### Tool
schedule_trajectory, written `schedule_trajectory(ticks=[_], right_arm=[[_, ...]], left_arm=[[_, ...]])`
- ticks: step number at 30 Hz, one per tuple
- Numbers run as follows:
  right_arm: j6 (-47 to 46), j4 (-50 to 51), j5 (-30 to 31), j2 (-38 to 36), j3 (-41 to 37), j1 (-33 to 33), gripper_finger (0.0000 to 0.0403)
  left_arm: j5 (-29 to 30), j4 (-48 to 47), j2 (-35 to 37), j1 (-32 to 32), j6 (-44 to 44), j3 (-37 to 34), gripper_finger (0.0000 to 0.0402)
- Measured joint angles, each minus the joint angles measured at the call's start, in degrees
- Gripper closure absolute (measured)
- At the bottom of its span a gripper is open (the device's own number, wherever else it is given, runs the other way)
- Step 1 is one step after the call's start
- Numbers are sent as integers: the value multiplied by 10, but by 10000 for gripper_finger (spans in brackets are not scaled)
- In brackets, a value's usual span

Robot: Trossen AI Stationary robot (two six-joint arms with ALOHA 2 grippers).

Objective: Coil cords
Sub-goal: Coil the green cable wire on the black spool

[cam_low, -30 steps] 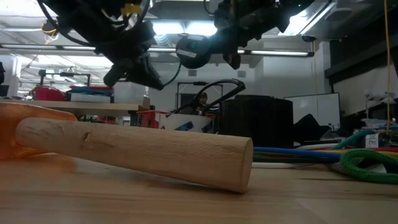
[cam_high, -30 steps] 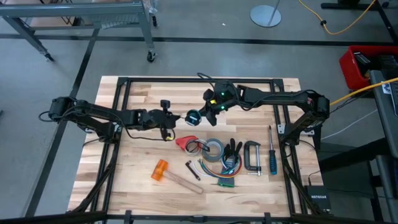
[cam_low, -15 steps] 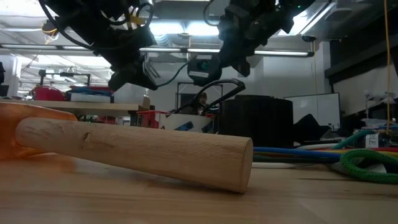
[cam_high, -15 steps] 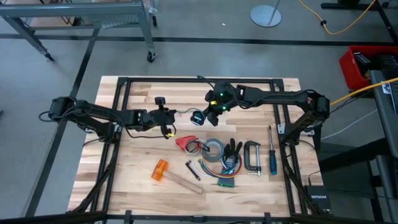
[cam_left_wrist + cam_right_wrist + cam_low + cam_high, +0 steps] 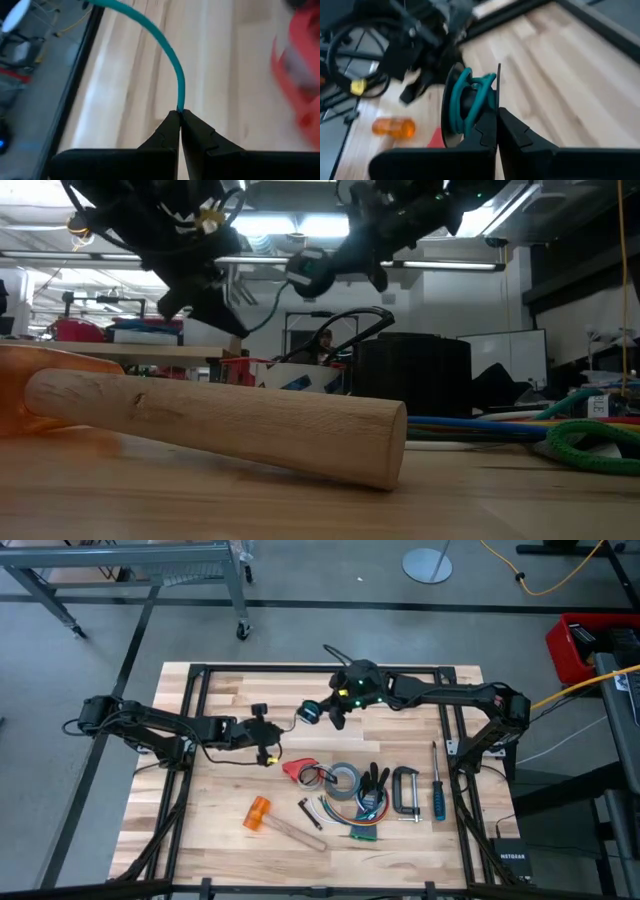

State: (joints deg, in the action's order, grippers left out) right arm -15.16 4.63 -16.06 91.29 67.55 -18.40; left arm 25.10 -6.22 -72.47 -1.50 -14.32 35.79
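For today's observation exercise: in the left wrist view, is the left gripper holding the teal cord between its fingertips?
Yes: the left gripper has its fingertips pinched shut on the teal cord, which arcs away over the wooden table.

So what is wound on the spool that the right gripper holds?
A few turns of teal cord lie between the flanges of the spool. The right gripper, shut on its rim, hides the lower part; how much cord lies underneath cannot be seen.

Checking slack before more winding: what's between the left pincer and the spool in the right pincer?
Only a free run of the teal cord, from the left pincer to the spool; the left wrist view shows it best.
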Motion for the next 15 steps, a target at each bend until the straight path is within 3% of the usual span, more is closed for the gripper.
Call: schedule_trajectory(ticks=[6, 15], right_arm=[[1, -45, 104, 0, 0, 13, 400], [7, -112, 179, 0, 0, 26, 400]], left_arm=[[-63, 65, 0, -1, 73, 0, 401], [-99, 157, -16, -2, 159, 0, 401]])
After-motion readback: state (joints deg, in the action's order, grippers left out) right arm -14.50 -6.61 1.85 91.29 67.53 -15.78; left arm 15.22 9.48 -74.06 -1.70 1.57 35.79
